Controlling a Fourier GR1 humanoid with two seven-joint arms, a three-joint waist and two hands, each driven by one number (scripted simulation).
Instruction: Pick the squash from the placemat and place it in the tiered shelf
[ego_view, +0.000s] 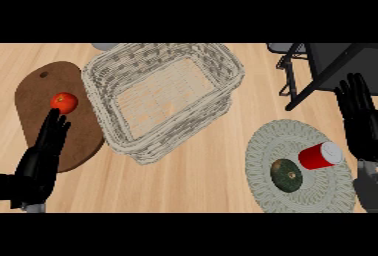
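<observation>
A dark green squash (286, 174) lies on a round woven placemat (273, 140) at the lower right. A red cup (320, 156) stands upright on the same mat, just right of the squash. The black tiered shelf (317, 65) stands at the upper right corner. My right hand (359, 117) is at the right edge with its fingers straight, above and right of the mat, holding nothing. My left hand (40, 157) is at the lower left, open, fingers pointing up over a brown cutting board (40, 92).
A large woven basket (162, 95) sits tilted in the middle of the wooden counter. A red tomato (64, 102) rests on the cutting board just above my left hand's fingertips. A grey object (105, 46) peeks in behind the basket.
</observation>
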